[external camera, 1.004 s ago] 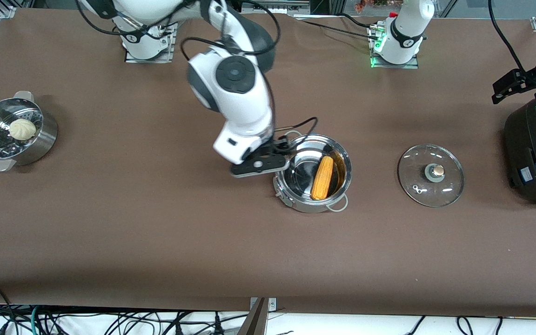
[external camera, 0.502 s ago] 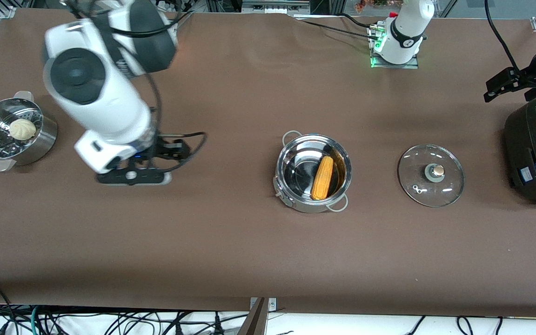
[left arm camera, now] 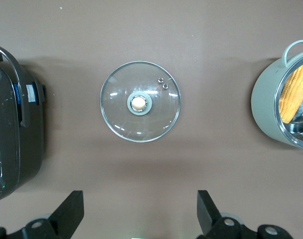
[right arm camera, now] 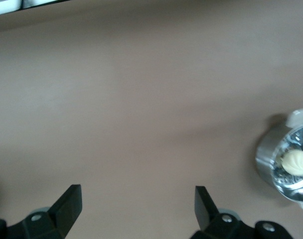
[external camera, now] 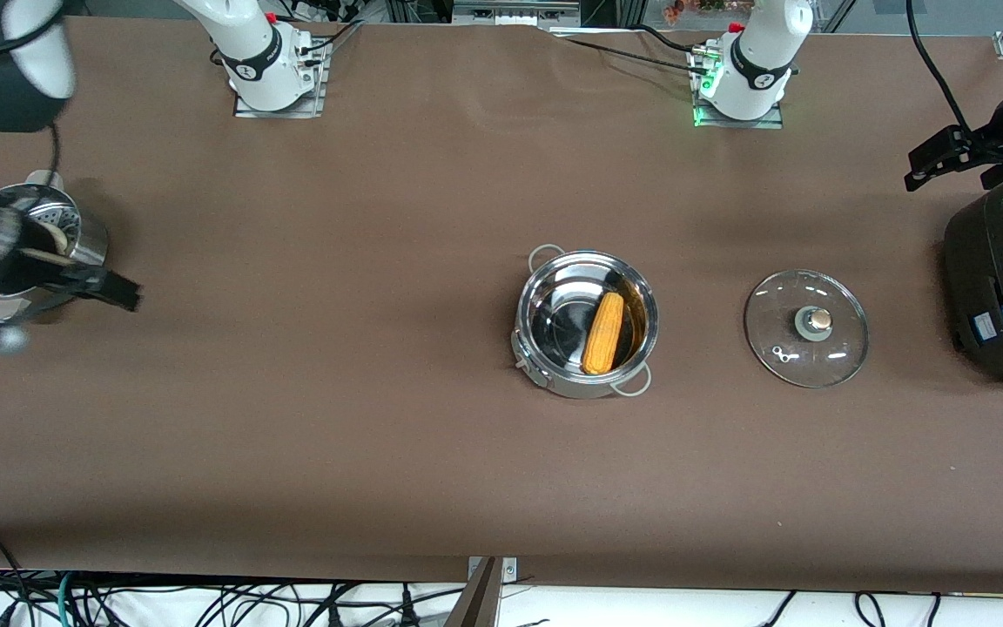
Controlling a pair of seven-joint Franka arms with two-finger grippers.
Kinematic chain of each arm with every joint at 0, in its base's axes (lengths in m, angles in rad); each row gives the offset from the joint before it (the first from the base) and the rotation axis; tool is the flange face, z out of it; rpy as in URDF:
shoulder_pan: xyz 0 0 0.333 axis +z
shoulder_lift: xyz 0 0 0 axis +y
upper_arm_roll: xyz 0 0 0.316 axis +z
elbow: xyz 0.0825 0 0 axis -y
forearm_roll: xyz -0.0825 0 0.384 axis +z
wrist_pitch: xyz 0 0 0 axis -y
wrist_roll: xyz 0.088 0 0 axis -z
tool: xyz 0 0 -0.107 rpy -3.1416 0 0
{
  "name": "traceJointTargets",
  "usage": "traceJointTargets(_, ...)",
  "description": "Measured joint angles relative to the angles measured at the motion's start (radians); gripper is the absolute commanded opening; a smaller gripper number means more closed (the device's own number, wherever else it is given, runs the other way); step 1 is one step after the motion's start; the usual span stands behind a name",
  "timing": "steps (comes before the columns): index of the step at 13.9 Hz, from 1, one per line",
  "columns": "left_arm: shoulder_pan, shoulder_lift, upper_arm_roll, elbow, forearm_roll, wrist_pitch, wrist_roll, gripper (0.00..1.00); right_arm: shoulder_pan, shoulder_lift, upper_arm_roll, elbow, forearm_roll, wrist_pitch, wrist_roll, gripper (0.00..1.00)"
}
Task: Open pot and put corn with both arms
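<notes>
The pot [external camera: 587,324] stands uncovered at the middle of the tabletop [external camera: 380,435], a corn [external camera: 603,333] cob lying inside it along the wall toward the left arm's end, tilted from about one o'clock to seven o'clock in the front view. The glass lid [external camera: 806,327] rests flat on the tabletop, knob up, at the pot's three o'clock and well apart from it. A large black cooker [external camera: 1002,287] sits at the lid's three o'clock, at the left arm's end of the tabletop. The left tool [left arm camera: 140,216] hangs high above that end, near the cooker, its two fingers spread wide apart and holding nothing; its wrist view takes in the lid, the cooker and part of the pot. At the pot's nine o'clock, at the right arm's end, a steel steamer pot [right arm camera: 286,167] holds a white bun [right arm camera: 295,161]. The right tool [right arm camera: 137,206] is over the tabletop near the steamer, fingers likewise spread apart and empty.
</notes>
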Motion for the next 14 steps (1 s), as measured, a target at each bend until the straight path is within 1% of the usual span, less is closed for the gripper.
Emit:
traceJointTargets(2,0.0,0.0,-0.003,0.0,0.0,0.0,0.0,1.0,-0.078,-0.085,0.001,-0.128,0.023,0.039,-0.005,1.0)
traceJointTargets(3,0.0,0.0,-0.004,0.001,0.0,0.0,0.0,1.0,-0.092,-0.12,0.002,-0.178,0.028,0.044,-0.006,1.0)
traceJointTargets(6,0.0,0.001,-0.004,0.001,0.0,-0.001,0.0,1.0,-0.091,-0.221,0.018,-0.301,0.029,0.05,-0.006,1.0)
traceJointTargets(8,0.0,0.001,-0.004,0.002,0.0,-0.001,0.0,1.0,-0.091,-0.276,0.026,-0.347,0.029,0.051,-0.033,1.0)
traceJointTargets(10,0.0,0.001,-0.004,0.002,0.0,-0.001,0.0,1.0,-0.101,-0.319,0.025,-0.385,0.029,0.054,-0.126,1.0)
traceJointTargets(12,0.0,0.001,-0.004,0.002,0.0,-0.001,0.0,1.0,-0.109,-0.336,0.025,-0.413,0.029,0.056,-0.194,1.0)
traceJointTargets(14,0.0,0.001,-0.004,0.002,0.0,-0.001,0.0,1.0,-0.111,-0.352,0.037,-0.438,0.029,0.056,-0.215,1.0)
